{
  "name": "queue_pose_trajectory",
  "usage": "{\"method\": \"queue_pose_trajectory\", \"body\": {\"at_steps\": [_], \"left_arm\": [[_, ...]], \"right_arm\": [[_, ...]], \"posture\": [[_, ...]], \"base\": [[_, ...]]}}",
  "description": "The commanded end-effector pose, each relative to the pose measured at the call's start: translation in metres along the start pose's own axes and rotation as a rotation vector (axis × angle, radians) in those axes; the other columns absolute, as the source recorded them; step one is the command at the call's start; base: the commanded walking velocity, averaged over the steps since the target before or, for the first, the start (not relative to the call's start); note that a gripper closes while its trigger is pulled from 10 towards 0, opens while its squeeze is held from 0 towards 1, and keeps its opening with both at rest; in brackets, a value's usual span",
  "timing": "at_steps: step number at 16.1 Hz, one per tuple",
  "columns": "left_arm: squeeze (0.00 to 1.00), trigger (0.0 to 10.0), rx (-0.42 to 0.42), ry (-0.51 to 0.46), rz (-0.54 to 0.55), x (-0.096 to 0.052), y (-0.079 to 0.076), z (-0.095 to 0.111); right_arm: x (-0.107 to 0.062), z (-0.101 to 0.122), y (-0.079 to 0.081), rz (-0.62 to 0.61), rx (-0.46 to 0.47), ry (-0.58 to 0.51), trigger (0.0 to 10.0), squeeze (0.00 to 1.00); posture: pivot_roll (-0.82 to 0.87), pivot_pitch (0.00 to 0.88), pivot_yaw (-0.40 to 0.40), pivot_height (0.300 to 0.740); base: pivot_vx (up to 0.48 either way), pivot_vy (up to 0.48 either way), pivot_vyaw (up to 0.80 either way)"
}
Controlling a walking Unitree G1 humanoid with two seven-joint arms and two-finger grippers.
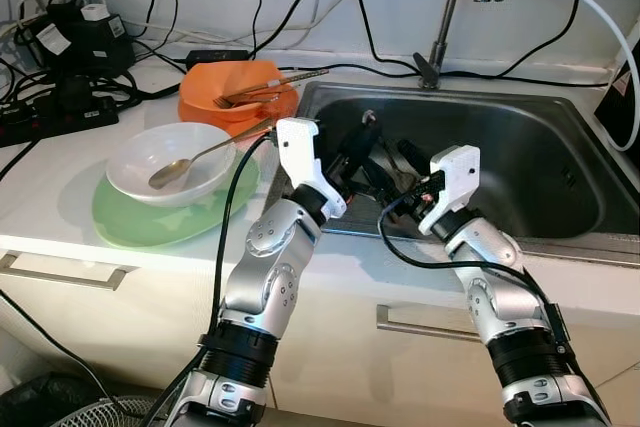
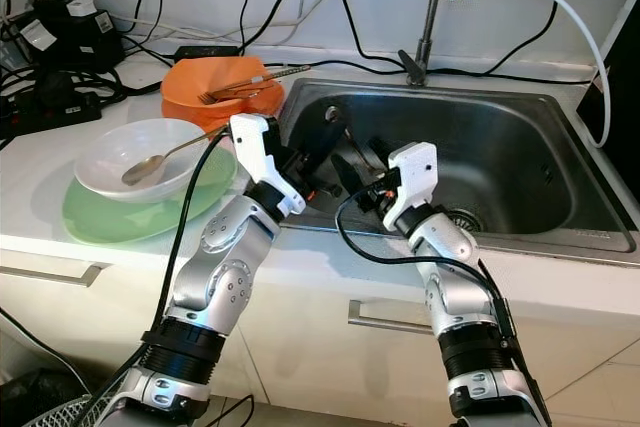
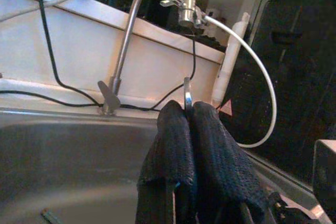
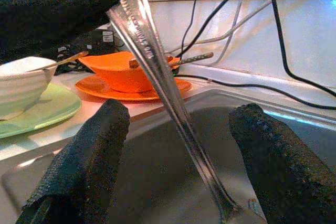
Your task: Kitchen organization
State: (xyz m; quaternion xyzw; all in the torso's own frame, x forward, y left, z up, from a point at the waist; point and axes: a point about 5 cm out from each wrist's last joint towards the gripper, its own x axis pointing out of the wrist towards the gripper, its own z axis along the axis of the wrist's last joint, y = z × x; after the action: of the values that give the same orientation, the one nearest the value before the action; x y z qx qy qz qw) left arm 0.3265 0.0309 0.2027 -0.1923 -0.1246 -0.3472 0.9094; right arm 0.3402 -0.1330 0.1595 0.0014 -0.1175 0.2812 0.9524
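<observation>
The left gripper (image 3: 188,124) sits at the centre of the left eye view, over the near left corner of the sink (image 1: 520,162), its two black fingers pressed together on the thin metal handle of a piece of cutlery (image 4: 157,72); in the left wrist view a sliver of that handle pokes up between the fingertips. The right gripper (image 4: 178,145) is just to its right in the frame, also over the sink, its fingers spread wide apart on either side of the same piece of cutlery, not touching it. Left of centre on the counter (image 1: 60,177) a white bowl (image 1: 165,172) with a spoon (image 1: 200,157) in it rests on a green plate (image 1: 130,219). Above that, toward the upper middle, an orange bowl (image 1: 225,89) on an orange plate holds a fork (image 1: 250,97) and other utensils. The tap (image 1: 455,2) rises at the top right of centre, with cables and a power strip (image 1: 55,112) in the upper left.
</observation>
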Motion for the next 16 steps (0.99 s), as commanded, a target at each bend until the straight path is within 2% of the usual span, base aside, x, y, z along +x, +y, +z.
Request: {"method": "queue_pose_trajectory", "body": {"at_steps": [1,6,7,8,9,10,11,16], "left_arm": [[0.00,10.0,-0.026,-0.016,-0.029,0.0036,-0.0096,0.0011],[0.00,10.0,-0.032,-0.013,-0.035,0.0034,-0.0106,0.0006],[0.00,10.0,-0.031,-0.013,-0.035,0.0033,-0.0106,0.0004],[0.00,10.0,-0.031,-0.012,-0.035,0.0032,-0.0105,0.0003],[0.00,10.0,-0.031,-0.011,-0.035,0.0031,-0.0102,0.0002],[0.00,10.0,-0.031,-0.010,-0.035,0.0031,-0.0101,0.0002],[0.00,10.0,-0.031,-0.010,-0.036,0.0034,-0.0102,0.0002],[0.00,10.0,-0.028,-0.007,-0.035,0.0030,-0.0096,0.0000]], "right_arm": [[0.0042,0.0048,-0.0010,0.001,-0.017,-0.014,10.0,0.00],[0.0056,0.0005,0.0010,0.003,-0.020,0.000,10.0,0.00],[0.0058,0.0008,0.0009,0.002,-0.021,0.000,4.2,0.00],[0.0059,0.0008,0.0008,0.000,-0.023,0.000,4.0,0.00],[0.0062,0.0009,0.0006,-0.001,-0.029,0.001,1.5,0.00],[0.0064,0.0008,0.0005,-0.002,-0.032,0.000,0.6,0.00],[0.0064,0.0008,0.0003,-0.002,-0.029,0.000,0.0,0.00],[0.0070,-0.0001,0.0005,0.003,-0.030,0.002,0.0,0.00]], "posture": [[0.07,0.009,0.042,0.740],[0.07,0.011,0.040,0.740],[0.07,0.011,0.039,0.740],[0.07,0.011,0.039,0.740],[0.07,0.011,0.041,0.740],[0.07,0.011,0.041,0.740],[0.07,0.010,0.039,0.740],[0.07,0.010,0.038,0.740]], "base": [[0.000,0.000,0.00],[0.000,0.000,0.00],[0.000,0.000,0.00],[0.000,0.000,0.00],[0.000,0.000,0.00],[0.000,0.000,0.00],[0.000,0.000,0.00],[0.000,0.000,0.00]]}}
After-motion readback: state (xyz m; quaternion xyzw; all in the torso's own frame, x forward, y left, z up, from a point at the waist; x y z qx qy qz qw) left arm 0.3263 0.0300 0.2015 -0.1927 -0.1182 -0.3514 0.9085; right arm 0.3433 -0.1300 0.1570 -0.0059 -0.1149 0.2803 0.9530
